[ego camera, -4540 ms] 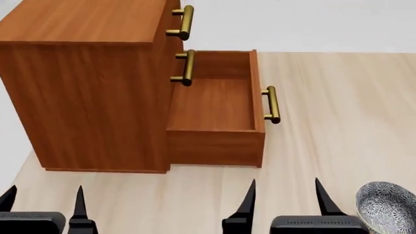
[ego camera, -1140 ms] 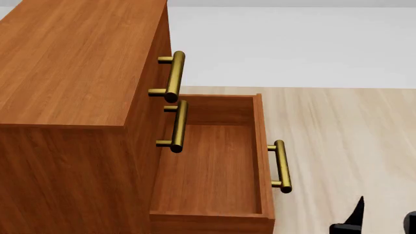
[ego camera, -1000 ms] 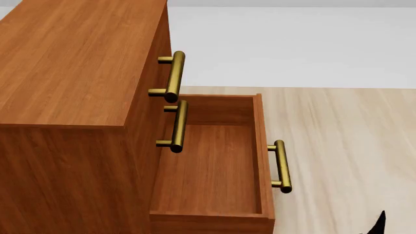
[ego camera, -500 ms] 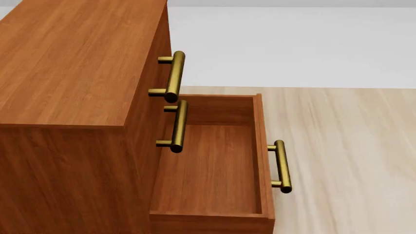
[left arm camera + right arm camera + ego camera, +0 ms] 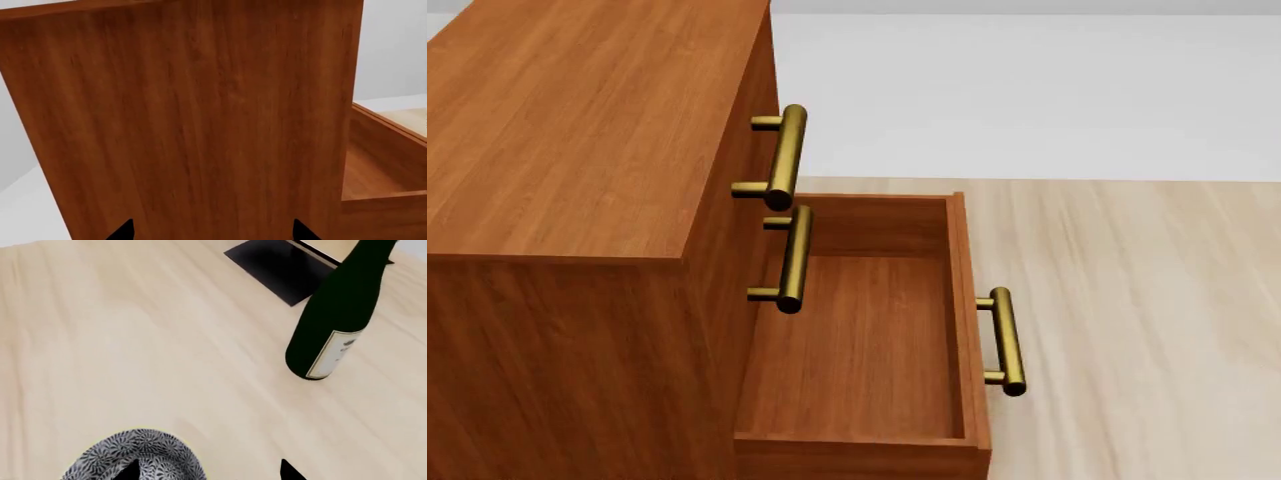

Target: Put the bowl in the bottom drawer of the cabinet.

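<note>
**Both grippers spread apart, bowl on the table under the right one**

Right gripper [image 5: 208, 471] shows only as two dark fingertips at the edge of its wrist view, set apart with nothing between them, so it is released. One fingertip [image 5: 129, 471] overlaps the rim of the bowl [image 5: 137, 456] in that view; whether it touches the bowl cannot be told. The bowl sits upright on the pale wooden table [image 5: 133, 340], its dense floral pattern facing up. Well apart from it on the same table stands a dark green wine bottle [image 5: 333, 320] with a pale label, and beyond the bottle lies a flat black object [image 5: 277, 267].

Left gripper [image 5: 212, 231] is likewise seen only as two black tips, spread wide and holding nothing, facing the side panel of the cabinet [image 5: 187, 115].

From the head view, neither gripper appears. The cabinet [image 5: 574, 160] stands on the table with its bottom drawer [image 5: 868, 340] pulled out and nothing inside it, the brass bar handle [image 5: 1004, 340] on its front. The two upper drawers are shut, their handles [image 5: 785, 155] one above the other. The bowl is outside the drawer.
</note>
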Available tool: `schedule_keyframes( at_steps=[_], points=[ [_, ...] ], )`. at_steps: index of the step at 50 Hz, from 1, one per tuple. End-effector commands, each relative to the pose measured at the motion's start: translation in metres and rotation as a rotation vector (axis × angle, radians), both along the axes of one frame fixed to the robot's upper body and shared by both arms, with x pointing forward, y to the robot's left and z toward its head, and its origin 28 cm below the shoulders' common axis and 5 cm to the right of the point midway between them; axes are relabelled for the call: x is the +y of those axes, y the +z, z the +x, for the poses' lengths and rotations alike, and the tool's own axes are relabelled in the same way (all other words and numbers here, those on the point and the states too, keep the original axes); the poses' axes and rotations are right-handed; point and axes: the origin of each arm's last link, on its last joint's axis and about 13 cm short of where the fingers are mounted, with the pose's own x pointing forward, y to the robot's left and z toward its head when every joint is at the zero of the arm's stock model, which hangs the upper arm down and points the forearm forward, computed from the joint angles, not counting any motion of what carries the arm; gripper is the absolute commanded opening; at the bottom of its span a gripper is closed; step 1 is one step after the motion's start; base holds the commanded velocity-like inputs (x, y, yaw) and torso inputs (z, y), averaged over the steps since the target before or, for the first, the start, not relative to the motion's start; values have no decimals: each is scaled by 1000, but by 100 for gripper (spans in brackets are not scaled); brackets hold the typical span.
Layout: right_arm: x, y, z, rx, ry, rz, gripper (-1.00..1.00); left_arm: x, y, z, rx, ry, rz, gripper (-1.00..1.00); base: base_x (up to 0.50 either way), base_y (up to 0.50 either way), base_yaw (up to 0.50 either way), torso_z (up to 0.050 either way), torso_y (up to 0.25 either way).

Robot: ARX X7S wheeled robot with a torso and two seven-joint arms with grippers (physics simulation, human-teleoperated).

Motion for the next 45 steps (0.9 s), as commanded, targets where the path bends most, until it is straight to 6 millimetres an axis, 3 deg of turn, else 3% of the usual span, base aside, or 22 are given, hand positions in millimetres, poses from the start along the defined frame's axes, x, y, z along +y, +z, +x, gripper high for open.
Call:
schedule_keyframes(
  at_steps=[1, 14, 45],
  points=[
    [-7, -12, 8, 39, -21, 23, 100, -1, 1, -1, -15, -4, -25, 100, 0, 0, 0, 0, 0],
    [-4, -10, 24, 122, 5, 37, 100, 0, -2, -1, -8, 1, -27, 100, 0, 0, 0, 0, 0],
    [-10, -33, 48, 197, 27, 31, 100, 0, -5, 0, -2, 3, -26, 100, 0, 0, 0, 0, 0]
  ],
)
